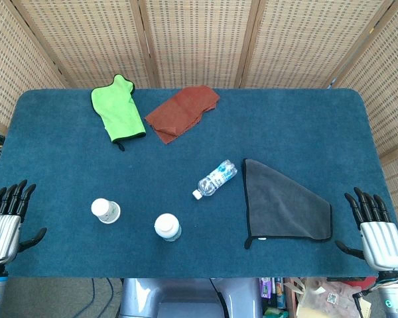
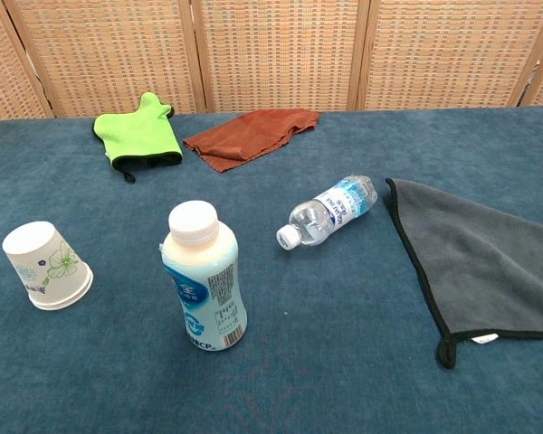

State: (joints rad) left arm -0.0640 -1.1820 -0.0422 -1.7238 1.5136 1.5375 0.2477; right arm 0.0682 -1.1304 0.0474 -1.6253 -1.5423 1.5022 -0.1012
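**Both hands lay spread at the table's near corners**

We saw the left hand at the near left edge of the blue table, fingers apart and holding nothing. The right hand sat at the near right edge, likewise spread and holding nothing. Neither hand showed in the chest view.

Nearest the left hand stood an upturned paper cup, mouth down, well apart from the fingers. Just to its right stood a white-capped drink bottle, upright. Nearest the right hand lay a grey cloth, flat, its near right corner close to the fingers but not touching them. Just beside the cloth's far left corner a clear water bottle lay on its side, cap toward the near left.

Toward the far edge we noted a green cloth and a rust-red cloth, near one another.
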